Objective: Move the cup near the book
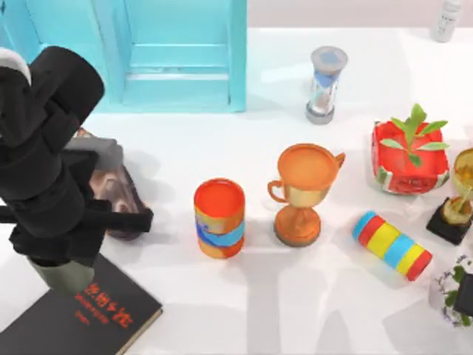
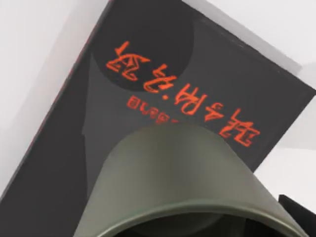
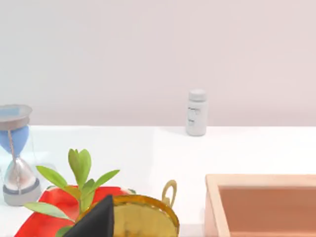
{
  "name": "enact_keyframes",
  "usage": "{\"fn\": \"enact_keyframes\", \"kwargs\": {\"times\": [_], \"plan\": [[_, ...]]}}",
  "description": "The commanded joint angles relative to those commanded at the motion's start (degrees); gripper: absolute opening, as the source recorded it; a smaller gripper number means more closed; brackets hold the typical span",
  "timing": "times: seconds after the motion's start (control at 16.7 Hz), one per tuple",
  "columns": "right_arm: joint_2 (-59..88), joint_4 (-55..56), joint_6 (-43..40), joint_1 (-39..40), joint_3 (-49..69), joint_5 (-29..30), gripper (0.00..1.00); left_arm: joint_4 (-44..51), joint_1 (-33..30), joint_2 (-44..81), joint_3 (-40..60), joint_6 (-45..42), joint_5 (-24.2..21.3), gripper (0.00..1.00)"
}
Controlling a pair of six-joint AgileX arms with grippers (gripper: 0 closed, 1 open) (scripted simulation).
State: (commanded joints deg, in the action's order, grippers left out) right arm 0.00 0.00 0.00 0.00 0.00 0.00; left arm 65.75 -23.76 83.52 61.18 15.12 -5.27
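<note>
The cup (image 1: 62, 279) is olive green and hangs under my left arm at the table's front left, with my left gripper (image 1: 68, 255) shut on it. In the left wrist view the cup (image 2: 182, 182) is close to the camera, just over the cover of the book (image 2: 197, 79). I cannot tell whether it touches the cover. The book (image 1: 89, 318) is flat and black with red lettering and lies at the front left corner. A dark part of my right gripper (image 1: 465, 294) shows at the table's right edge.
A brown object (image 1: 112, 188) lies just behind the left arm, with a turquoise cabinet (image 1: 174, 55) at the back left. Across the middle and right stand an orange can (image 1: 219, 218), orange trophy (image 1: 303, 194), hourglass (image 1: 326, 83), red plant pot (image 1: 409, 159), striped cylinder (image 1: 392, 245) and gold trophy (image 1: 458, 196).
</note>
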Motion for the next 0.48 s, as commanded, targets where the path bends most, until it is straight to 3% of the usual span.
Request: {"fn": "enact_keyframes", "kwargs": {"times": [0.24,0.48], "plan": [[0.0,0.0,0.0,0.0,0.0,0.0,1.00,-0.3,-3.3,-3.3,-1.9,10.1,2.5,0.00],[0.0,0.0,0.0,0.0,0.0,0.0,1.00,-0.3,-3.8,-3.8,-2.2,11.5,2.9,0.00]]}}
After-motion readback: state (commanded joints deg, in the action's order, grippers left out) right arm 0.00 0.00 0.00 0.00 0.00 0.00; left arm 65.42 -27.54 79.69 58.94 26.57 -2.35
